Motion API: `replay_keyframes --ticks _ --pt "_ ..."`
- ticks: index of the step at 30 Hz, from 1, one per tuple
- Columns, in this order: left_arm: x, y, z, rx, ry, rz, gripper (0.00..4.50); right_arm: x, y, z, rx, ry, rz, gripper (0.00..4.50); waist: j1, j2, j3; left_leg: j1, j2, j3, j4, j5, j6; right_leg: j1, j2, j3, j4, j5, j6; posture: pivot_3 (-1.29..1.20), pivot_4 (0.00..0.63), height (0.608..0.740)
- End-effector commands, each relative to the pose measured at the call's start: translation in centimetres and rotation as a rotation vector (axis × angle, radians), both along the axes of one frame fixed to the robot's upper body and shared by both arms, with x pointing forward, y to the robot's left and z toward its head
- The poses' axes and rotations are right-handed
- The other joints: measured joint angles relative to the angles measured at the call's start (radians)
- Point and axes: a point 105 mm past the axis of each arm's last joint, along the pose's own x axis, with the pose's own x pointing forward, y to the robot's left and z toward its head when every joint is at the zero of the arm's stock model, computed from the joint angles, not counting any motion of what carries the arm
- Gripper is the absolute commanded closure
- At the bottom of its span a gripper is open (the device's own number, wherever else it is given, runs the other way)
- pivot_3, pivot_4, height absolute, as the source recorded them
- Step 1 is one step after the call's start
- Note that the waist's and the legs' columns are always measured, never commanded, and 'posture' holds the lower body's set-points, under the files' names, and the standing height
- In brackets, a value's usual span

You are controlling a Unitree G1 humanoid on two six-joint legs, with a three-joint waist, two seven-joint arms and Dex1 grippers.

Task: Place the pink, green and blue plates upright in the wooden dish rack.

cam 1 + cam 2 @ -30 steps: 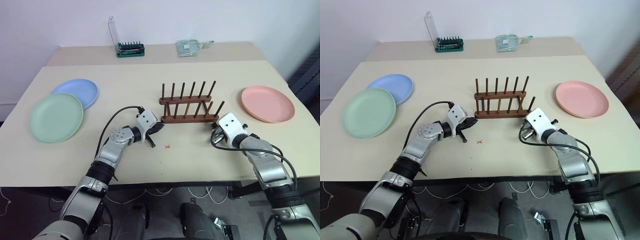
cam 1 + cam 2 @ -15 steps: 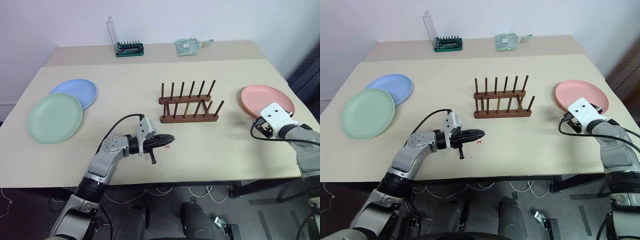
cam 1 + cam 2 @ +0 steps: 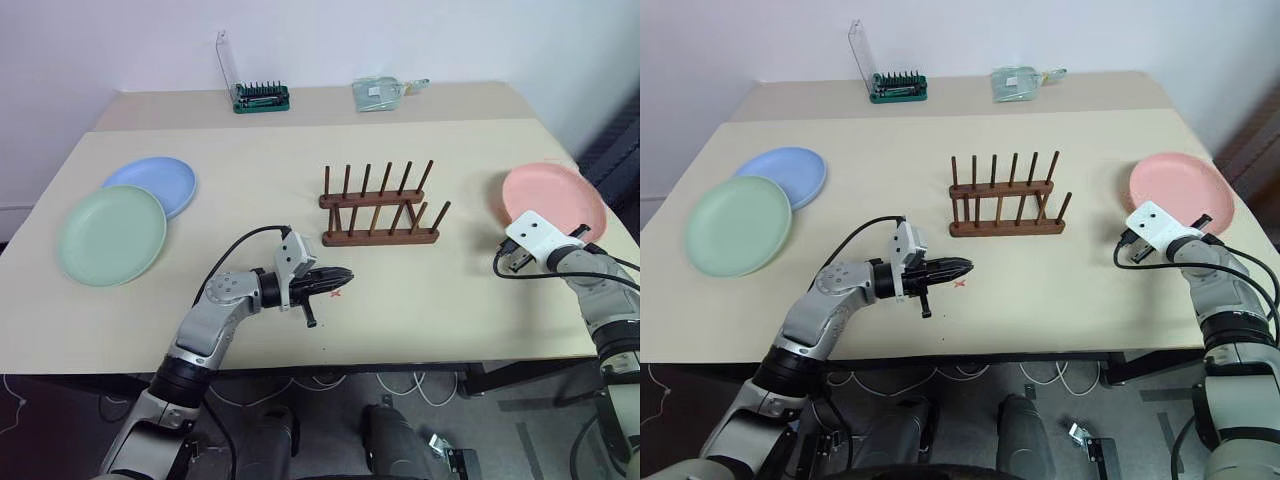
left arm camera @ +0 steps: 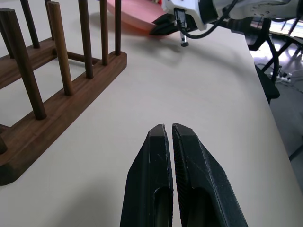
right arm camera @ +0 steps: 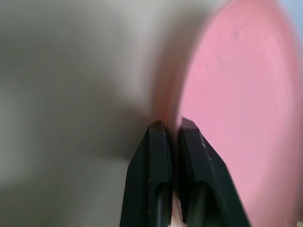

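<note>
A: Beige table (image 3: 200, 160), pale wall behind it. What sits nearest?

B: Closest in, the left gripper (image 3: 340, 277) lies level over the tabletop, its two black fingers (image 4: 161, 156) pressed together on nothing. A small red cross mark (image 3: 336, 293) on the table sits right by its tips.

A: And the right gripper (image 5: 171, 130)?

B: Off at the table's right edge. Its fingers have pinched onto the near rim of the pink plate (image 3: 556, 199), one finger over the rim and one under it. The plate looks tilted, its near edge raised a little.

A: Where is the wooden dish rack (image 3: 380, 212)?

B: Just beyond the left gripper's tips, between the two grippers and well apart from the right one. Its pegs stand bare.

A: The other plates?

B: The green plate (image 3: 110, 235) lies flat well to the left of the left gripper, with the blue plate (image 3: 155, 182) behind it, partly tucked under the green one's rim.

A: Anything farther back?

B: A green-based tool holder (image 3: 261, 97) with its clear lid raised, and a clear packet (image 3: 378, 93), both on the rear strip of the table.
</note>
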Motion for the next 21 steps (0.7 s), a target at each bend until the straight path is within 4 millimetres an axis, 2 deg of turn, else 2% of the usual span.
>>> replay_keyframes --ticks 1,2,5,8,9,11,18,21 --pt "-0.3 -0.2 0.8 -0.016 -0.031 -0.005 4.32 0.6 1.6 8.2 0.119 -0.339 0.051 4.46 -0.004 0.002 0.001 0.0 0.0 0.0 0.0 0.0 0.0 0.0 0.0 0.0 0.0 0.0 0.0 0.0 0.15 0.74" --pt "-0.3 -0.2 0.8 -0.017 -0.03 -0.002 4.32 0.4 2.7 10.5 0.266 -0.434 0.079 4.46 -0.006 0.002 0.001 0.0 0.0 0.001 0.0 0.0 0.0 -0.001 0.0 0.001 0.0 0.0 0.0 0.0 0.15 0.74" --pt "-0.3 -0.1 0.8 -0.018 -0.029 0.001 4.32 -0.7 4.5 14.0 0.542 -0.548 0.16 4.46 -0.005 0.003 0.001 0.0 0.001 0.0 0.0 0.0 0.0 -0.001 0.001 0.001 0.001 0.0 0.0 0.0 0.15 0.74" --pt "-0.2 -0.1 0.7 -0.02 -0.026 0.004 4.32 -5.0 10.7 19.7 1.034 -0.514 0.548 4.46 0.004 0.003 0.001 -0.001 0.0 -0.001 0.0 0.0 0.0 -0.001 0.001 0.001 0.0 0.0 0.0 0.0 0.15 0.74" --pt "-0.1 -0.1 0.7 -0.02 -0.026 0.004 4.32 -6.8 12.6 20.7 1.154 -0.444 0.696 4.46 0.006 0.003 0.001 -0.001 0.001 -0.002 0.0 0.0 0.0 -0.001 0.0 0.0 0.0 0.0 0.0 0.0 0.15 0.74" --pt "-0.1 -0.1 0.7 -0.021 -0.027 0.004 4.32 -8.5 14.2 21.1 1.236 -0.345 0.816 4.46 0.008 0.002 0.001 -0.002 0.001 -0.004 0.0 0.0 0.001 0.0 0.0 -0.001 -0.001 0.0 0.0 0.0 0.15 0.74" --pt "0.0 -0.3 0.8 -0.02 -0.033 -0.004 4.32 -7.4 16.3 19.3 1.353 -0.131 0.84 4.46 0.006 0.001 0.0 -0.002 0.0 -0.003 0.001 -0.001 0.001 0.0 0.0 -0.002 -0.001 0.0 0.0 0.0 0.15 0.74" --pt "0.0 -0.2 0.8 -0.019 -0.037 0.001 4.32 -6.4 16.4 18.3 1.342 -0.07 0.818 4.46 0.002 0.001 0.0 -0.002 0.0 -0.002 0.0 -0.001 0.001 -0.001 0.0 -0.002 -0.001 0.0 0.0 0.0 0.15 0.74"
